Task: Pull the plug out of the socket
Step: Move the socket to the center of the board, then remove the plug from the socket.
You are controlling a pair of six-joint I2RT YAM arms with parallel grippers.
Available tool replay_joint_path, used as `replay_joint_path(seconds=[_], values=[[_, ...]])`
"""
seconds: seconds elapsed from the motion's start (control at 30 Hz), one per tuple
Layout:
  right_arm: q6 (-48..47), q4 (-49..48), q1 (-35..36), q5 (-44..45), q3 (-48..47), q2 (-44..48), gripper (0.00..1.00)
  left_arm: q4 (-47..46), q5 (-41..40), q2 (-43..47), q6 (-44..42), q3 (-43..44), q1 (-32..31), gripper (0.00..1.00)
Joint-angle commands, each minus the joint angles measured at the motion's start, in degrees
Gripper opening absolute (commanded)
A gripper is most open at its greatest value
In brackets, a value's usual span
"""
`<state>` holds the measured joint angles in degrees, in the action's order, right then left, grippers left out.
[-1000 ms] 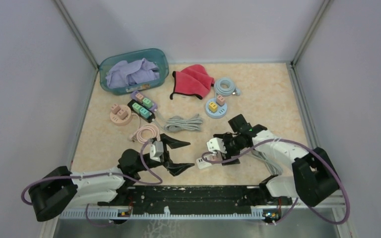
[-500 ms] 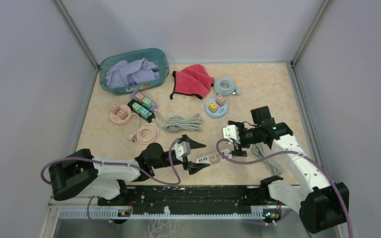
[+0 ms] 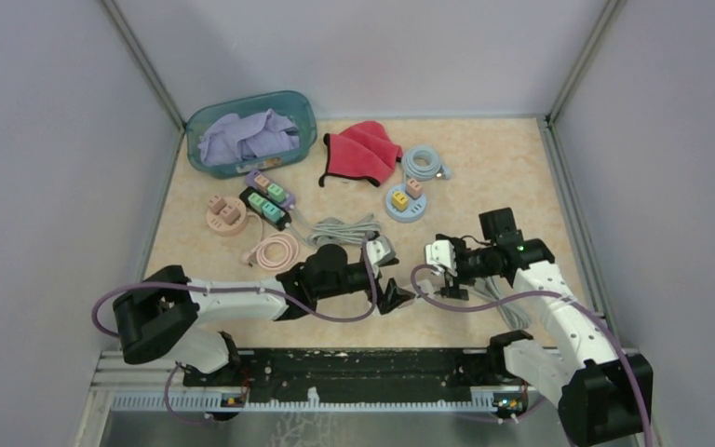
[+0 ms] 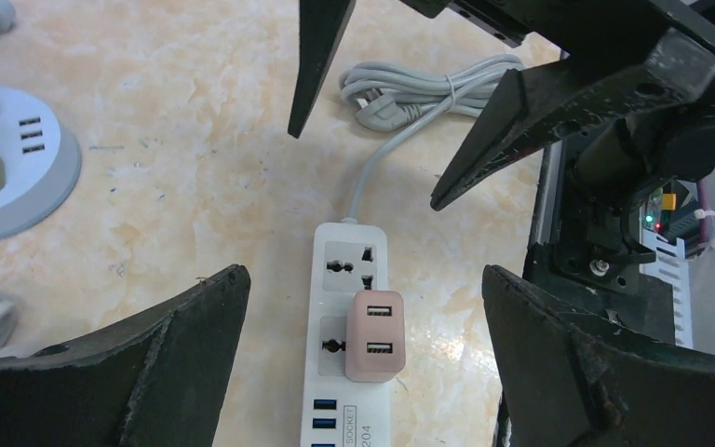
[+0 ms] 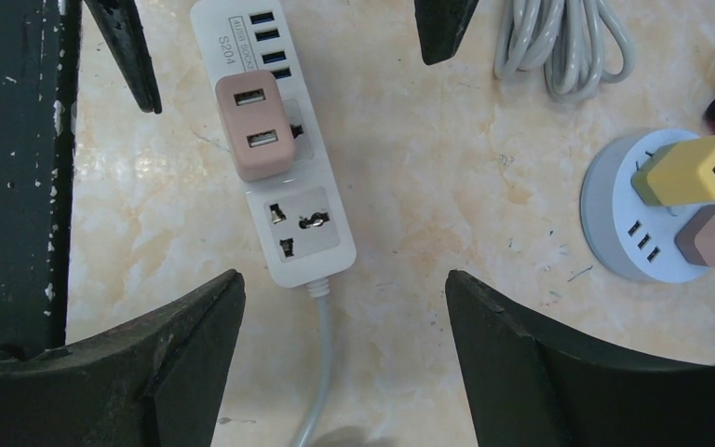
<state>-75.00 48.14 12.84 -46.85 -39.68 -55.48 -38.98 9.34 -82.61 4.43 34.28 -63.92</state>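
Left wrist view: white power strip lies flat on the worktop. Its long axis runs up-down the frame, with the cord leaving at the top and the USB row at the bottom edge. The pink plug is seated in the second socket from the cord end, its two USB ports facing up at the camera. The left claw is spread wide, one finger on either side of the strip, clear of both strip and plug.

Top view: left arm is stretched low along the front of the worktop, wrist pointing right. The strip is mostly hidden by the claws. Right arm has its elbow up and forearm pointing left, facing the left one.

Right wrist view: right claw is spread too and grips nothing. The strip's cord end lies between its fingers.
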Motion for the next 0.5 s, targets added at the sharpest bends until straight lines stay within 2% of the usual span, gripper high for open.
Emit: replay_joint_path(seconds=[0.0, 0.1, 0.23, 0.37, 0.47], values=[[-0.5, -2.1, -0.4, -0.6, 0.3, 1.5, 0.79, 11.4, -3.7, 0.0, 5.0, 3.8, -0.2, 1.00], [-0.1, -2.3, -0.6, -0.2, 0.2, 1.7, 0.78, 14.3, -5.5, -1.4, 7.1, 5.0, -0.2, 0.99], [0.0, -1.8, -1.6, -1.1, -0.1, 1.8, 0.77, 18.0, -6.0, -3.6, 8.6, 7.6, -0.2, 0.84], [0.0, -1.5, -2.1, -1.5, -0.4, 1.5, 0.77, 22.2, -6.0, -6.0, 9.6, 10.5, -0.2, 0.75], [0.1, -1.3, -2.5, -1.6, -0.5, 1.1, 0.76, 23.8, -5.5, -6.9, 10.1, 11.4, -0.3, 0.72]])
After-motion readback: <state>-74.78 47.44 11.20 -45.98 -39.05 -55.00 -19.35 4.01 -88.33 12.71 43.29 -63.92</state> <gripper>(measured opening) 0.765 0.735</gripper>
